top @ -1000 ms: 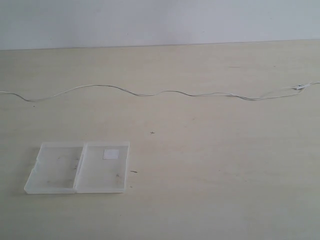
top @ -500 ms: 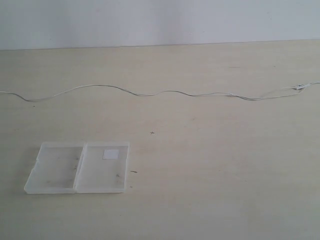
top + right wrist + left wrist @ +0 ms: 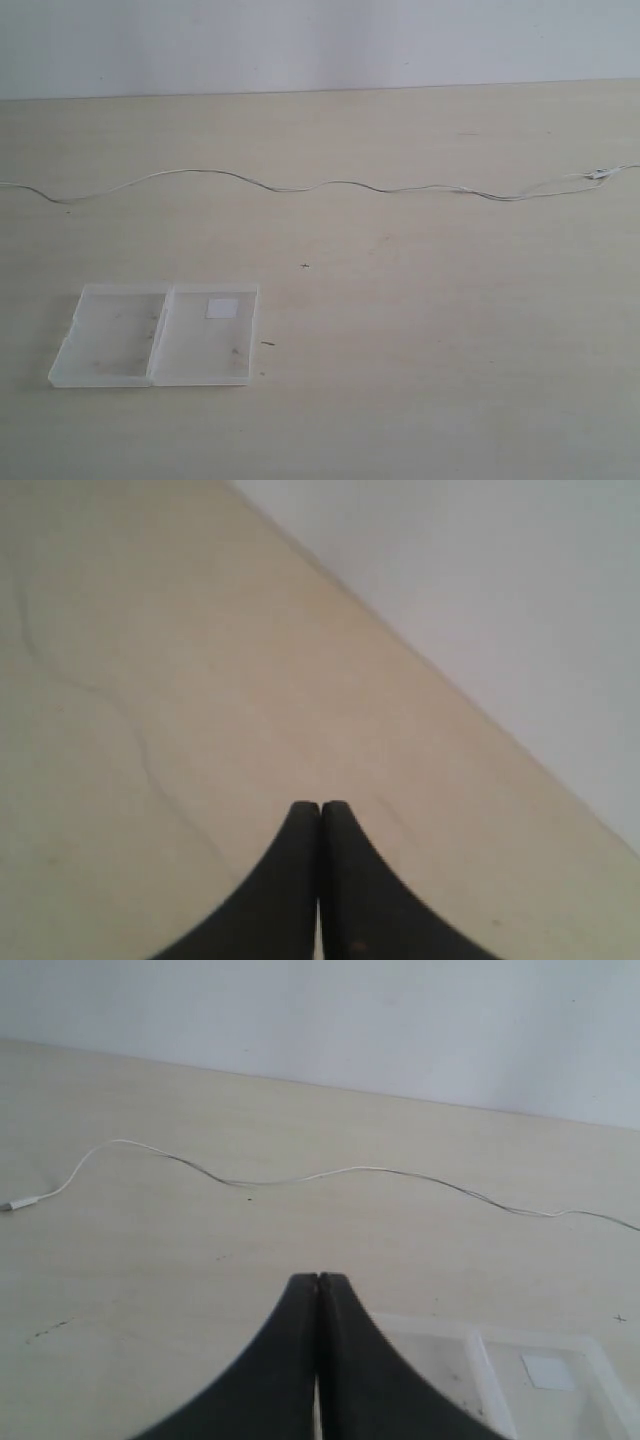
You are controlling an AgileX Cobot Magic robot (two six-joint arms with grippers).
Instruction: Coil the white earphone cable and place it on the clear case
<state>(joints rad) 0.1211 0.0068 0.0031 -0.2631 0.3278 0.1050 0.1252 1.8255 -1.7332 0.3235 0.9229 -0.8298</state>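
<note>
The white earphone cable (image 3: 300, 187) lies stretched out in a wavy line across the whole width of the table, well behind the clear case (image 3: 160, 335). The case lies open and flat at the front left, a white sticker on its right half. Neither arm appears in the exterior view. In the left wrist view my left gripper (image 3: 318, 1278) is shut with nothing in it, above the case (image 3: 540, 1370), and the cable (image 3: 350, 1171) with its plug end runs across farther off. My right gripper (image 3: 320, 806) is shut and empty over bare table, with a faint blurred stretch of cable (image 3: 140, 745) beside it.
The pale wooden table (image 3: 430, 330) ends at a white wall (image 3: 320, 45) behind. Small dark specks mark the tabletop near the case.
</note>
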